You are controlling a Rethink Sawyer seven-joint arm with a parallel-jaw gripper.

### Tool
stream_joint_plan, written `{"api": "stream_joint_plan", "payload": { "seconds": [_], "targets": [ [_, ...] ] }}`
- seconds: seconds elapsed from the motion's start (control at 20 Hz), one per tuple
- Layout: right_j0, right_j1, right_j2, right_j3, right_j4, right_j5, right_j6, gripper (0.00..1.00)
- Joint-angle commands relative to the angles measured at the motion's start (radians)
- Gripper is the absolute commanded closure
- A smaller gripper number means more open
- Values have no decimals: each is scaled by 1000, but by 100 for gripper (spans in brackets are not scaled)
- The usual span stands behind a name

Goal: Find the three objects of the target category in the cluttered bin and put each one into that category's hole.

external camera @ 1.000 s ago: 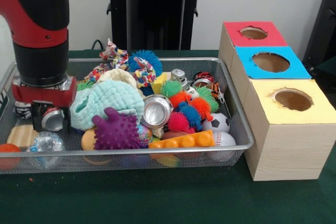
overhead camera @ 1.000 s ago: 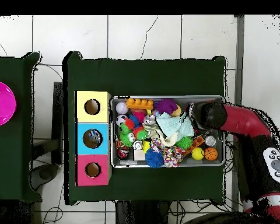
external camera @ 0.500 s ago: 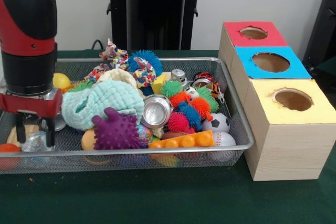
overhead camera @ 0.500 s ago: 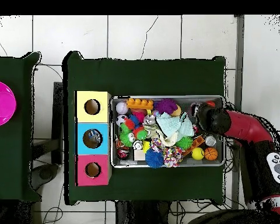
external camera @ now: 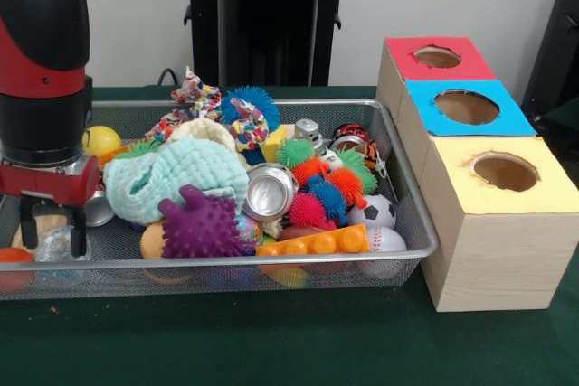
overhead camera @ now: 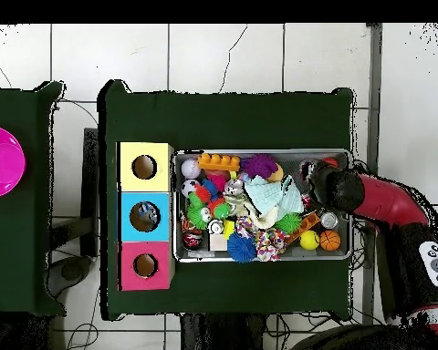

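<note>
The wire mesh bin [external camera: 271, 261] is full of toys; it also shows in the overhead view [overhead camera: 264, 258]. My gripper [external camera: 52, 234] is low at the bin's left end in the front view. It is open, with one finger on each side of a small clear plastic bottle [external camera: 56, 245]. I cannot tell if the fingers touch it. I see no other clear bottle; the clutter may hide them. The round hole [external camera: 466, 107] in the blue-topped box is to the right of the bin, apart from it. In the overhead view my arm [overhead camera: 369, 196] covers the gripper.
A silver can [external camera: 98, 210] lies right beside the gripper and another [external camera: 269, 192] lies mid-bin. A mint cloth [external camera: 181, 174], a purple spiky toy [external camera: 201, 223], an orange ball [external camera: 14, 264] and a yellow ball [external camera: 102, 140] crowd nearby. Red-topped [external camera: 437, 57] and yellow-topped [external camera: 505, 172] boxes flank the blue one.
In the front view my gripper has moved left from over the silver can to the bin's left end and come down astride the clear bottle. It has stayed open.
</note>
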Motion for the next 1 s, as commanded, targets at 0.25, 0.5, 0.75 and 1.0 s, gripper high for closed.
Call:
{"api": "stream_joint_plan", "payload": {
  "seconds": [0.25,0.5,0.75,1.0],
  "targets": [
    [27,123,-23,49,49,134,84,0],
    [68,128,-70,-10,133,303,118,0],
    [77,158,-98,-44,171,374,105,0],
    [87,179,-108,-66,185,402,109,0]
  ]
}}
